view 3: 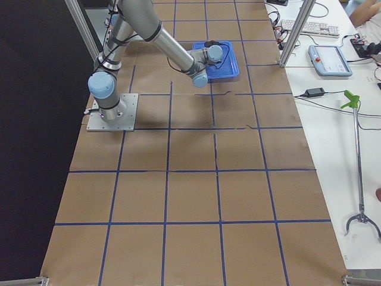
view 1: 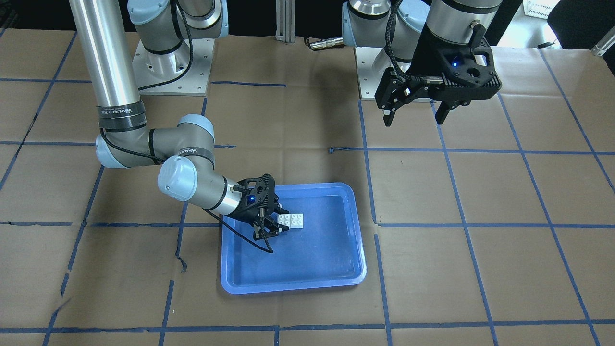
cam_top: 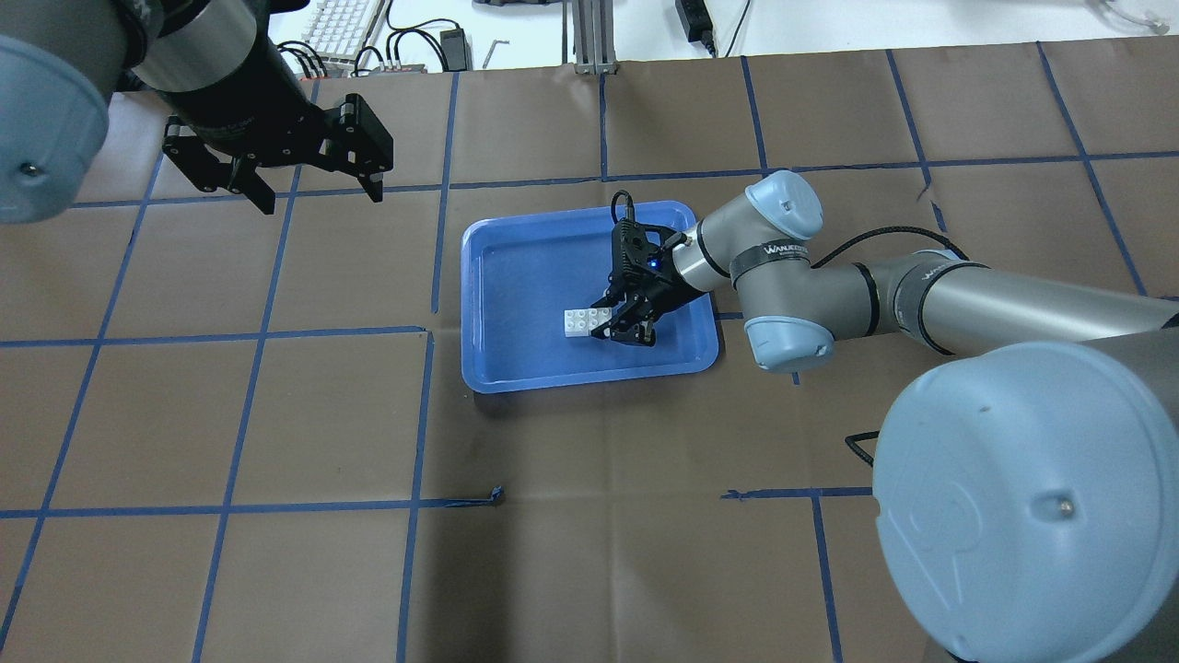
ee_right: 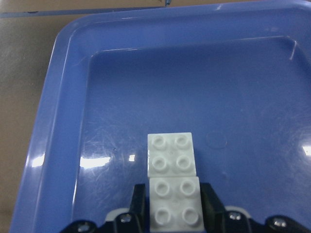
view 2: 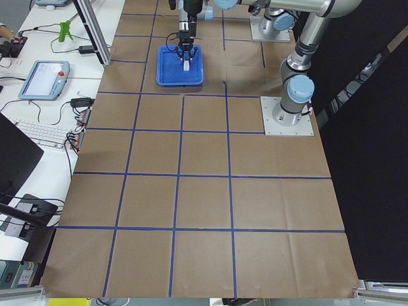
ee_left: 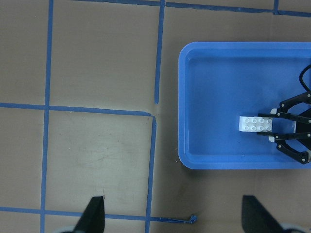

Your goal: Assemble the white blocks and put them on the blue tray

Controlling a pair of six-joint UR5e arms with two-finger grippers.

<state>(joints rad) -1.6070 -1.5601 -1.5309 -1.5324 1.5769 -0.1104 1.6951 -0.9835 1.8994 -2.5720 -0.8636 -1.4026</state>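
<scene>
The two white blocks [view 1: 291, 220] lie end to end, touching, on the floor of the blue tray [view 1: 293, 286]. My right gripper [view 1: 281, 222] is low inside the tray. In the right wrist view its fingers [ee_right: 210, 204] flank the near white block [ee_right: 175, 206] and press on its sides, while the far block [ee_right: 171, 158] sticks out ahead. The overhead view shows the same grip [cam_top: 603, 322] on the blocks [cam_top: 582, 321]. My left gripper [view 1: 413, 117] hangs open and empty, high above the table and away from the tray. Its wrist view looks down on the tray [ee_left: 233, 162] and blocks [ee_left: 257, 124].
The table is covered in brown paper with a grid of blue tape [cam_top: 424, 331]. The arm base plates [view 1: 173, 67] stand at the robot's side. A keyboard and a tablet lie on a side bench [view 2: 44, 80] off the table.
</scene>
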